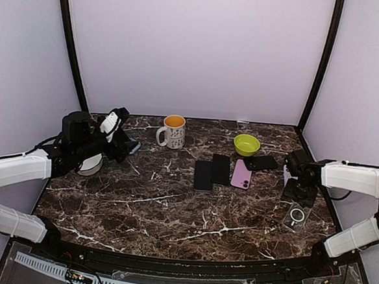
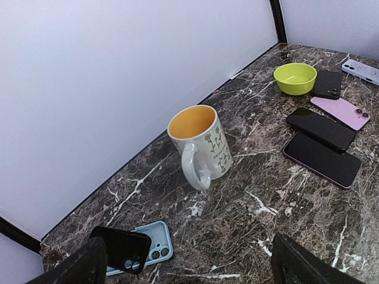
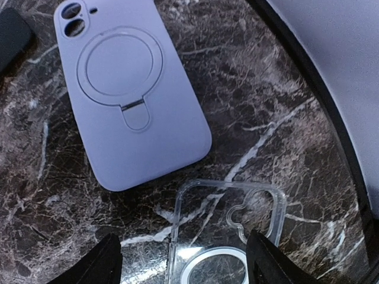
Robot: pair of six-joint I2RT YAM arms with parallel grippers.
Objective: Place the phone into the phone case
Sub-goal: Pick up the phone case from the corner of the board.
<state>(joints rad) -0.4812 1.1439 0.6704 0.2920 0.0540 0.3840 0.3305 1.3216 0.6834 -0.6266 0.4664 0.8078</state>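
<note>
While spread wide and empty, close right pincer (image 3: 185,245) on clear case (image 3: 225,239) by long edges (likely light, bendy, slippery)

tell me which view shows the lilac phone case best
Right wrist: the lilac phone case lies close up, with its ring stand and camera cutouts plain. Left wrist shows it small, cropped at the far right edge. Top view: mostly hidden by the right arm.
</note>
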